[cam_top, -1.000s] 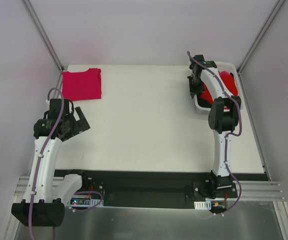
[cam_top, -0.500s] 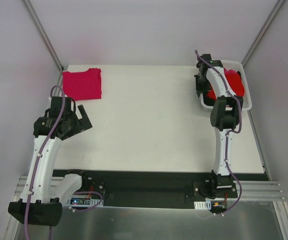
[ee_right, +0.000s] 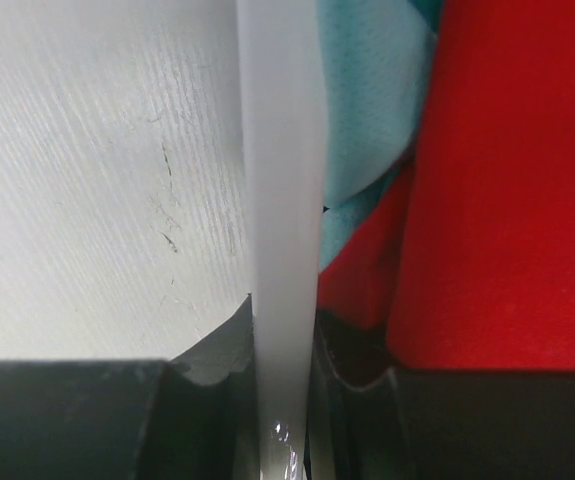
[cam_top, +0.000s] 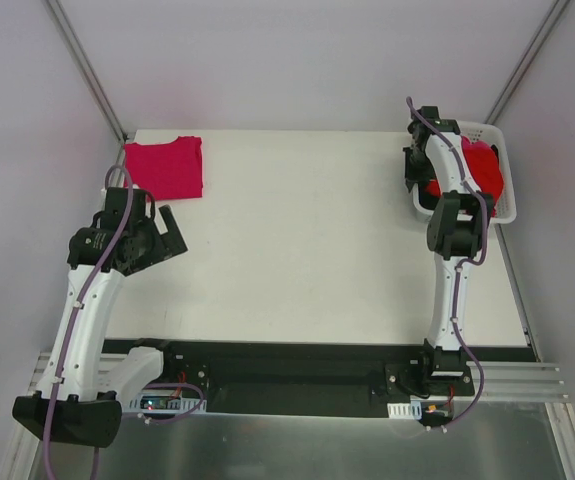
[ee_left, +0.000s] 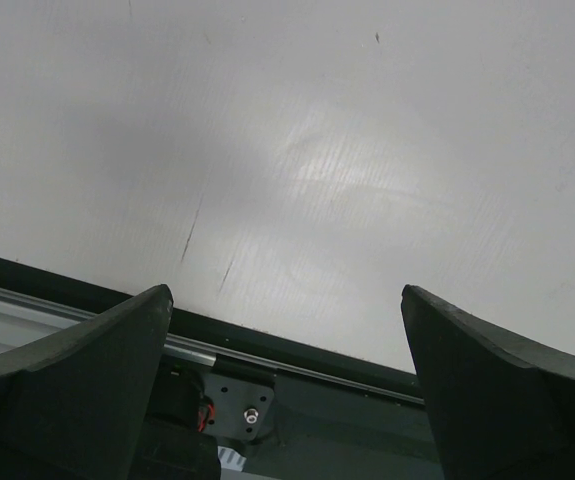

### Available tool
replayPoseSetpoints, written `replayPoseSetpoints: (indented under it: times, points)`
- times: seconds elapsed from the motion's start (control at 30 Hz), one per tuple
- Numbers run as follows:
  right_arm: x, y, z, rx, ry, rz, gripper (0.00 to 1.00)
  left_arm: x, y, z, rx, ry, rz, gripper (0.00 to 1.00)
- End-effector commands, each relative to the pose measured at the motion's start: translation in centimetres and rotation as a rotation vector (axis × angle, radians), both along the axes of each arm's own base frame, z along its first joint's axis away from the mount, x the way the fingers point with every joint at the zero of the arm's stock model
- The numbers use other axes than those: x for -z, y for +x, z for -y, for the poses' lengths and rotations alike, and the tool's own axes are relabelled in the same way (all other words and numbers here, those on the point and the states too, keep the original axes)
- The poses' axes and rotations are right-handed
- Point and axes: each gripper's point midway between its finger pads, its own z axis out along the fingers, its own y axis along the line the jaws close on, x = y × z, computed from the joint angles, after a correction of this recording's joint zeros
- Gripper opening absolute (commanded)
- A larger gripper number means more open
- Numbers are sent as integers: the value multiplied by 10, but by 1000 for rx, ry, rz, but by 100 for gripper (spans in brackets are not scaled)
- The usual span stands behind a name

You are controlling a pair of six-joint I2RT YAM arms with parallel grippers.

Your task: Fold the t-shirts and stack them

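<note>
My right gripper is pinched narrow on the basket rim, which runs straight ahead between my fingers. The red shirt and teal shirt lie just to its right, inside. My left gripper, wide open and empty, is well apart from them.

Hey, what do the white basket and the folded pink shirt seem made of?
The basket: likely white plastic, smooth and slightly translucent; its rim shows a glossy glint. The folded pink shirt: soft matte cloth; it lies flat without shine, weave too small to tell.
</note>
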Motion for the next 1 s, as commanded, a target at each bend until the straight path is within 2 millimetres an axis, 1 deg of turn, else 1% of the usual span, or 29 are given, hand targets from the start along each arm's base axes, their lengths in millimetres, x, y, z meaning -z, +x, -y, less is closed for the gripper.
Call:
replayPoseSetpoints:
  times: [0.0, 0.03, 0.13, 0.17, 0.2, 0.37, 0.4, 0.57, 0.73, 0.77, 0.8, 0.87, 0.9, 0.93, 0.97]
  points:
    - [38, -29, -45, -46, 111, -154, 1, -6, -2, 0, -20, 3, 3, 99]
    - [39, -30, -54, -64, 110, -158, 1, -6, -2, 1, -19, 3, 5, 99]
    - [40, -34, -72, -106, 105, -171, 1, -4, -4, 2, -15, 4, 1, 99]
    - [43, -39, -75, -114, 103, -189, 1, -4, -4, 3, -16, 2, 3, 99]
    - [43, -39, -73, -115, 71, -185, 1, -3, -4, 3, -16, 2, -3, 99]
    - [35, -43, -89, -147, 67, -173, 1, -1, -3, 7, -11, -1, -9, 99]
    - [33, -41, -89, -146, 66, -166, 1, -2, -3, 8, -9, -1, -9, 99]
    - [41, -45, -84, -149, 45, -193, 1, -8, -3, 6, -8, 11, 13, 99]
    - [43, -47, -75, -129, 47, -193, 2, -7, -3, 7, -6, 8, 8, 99]
    - [43, -47, -74, -129, 47, -194, 6, -7, -3, 7, -7, 8, 6, 99]
    - [43, -47, -72, -124, 46, -195, 15, -7, -3, 7, -6, 8, 8, 99]
    - [41, -46, -67, -109, 32, -187, 39, -8, -3, 7, -7, 8, 6, 99]
    - [39, -45, -65, -105, 19, -179, 52, -8, -3, 7, -7, 7, 8, 99]
    - [32, -44, -63, -102, 9, -165, 63, -7, -3, 8, -5, 8, 5, 99]
    - [27, -43, -62, -101, 2, -152, 68, -7, -2, 8, -5, 8, 5, 99]
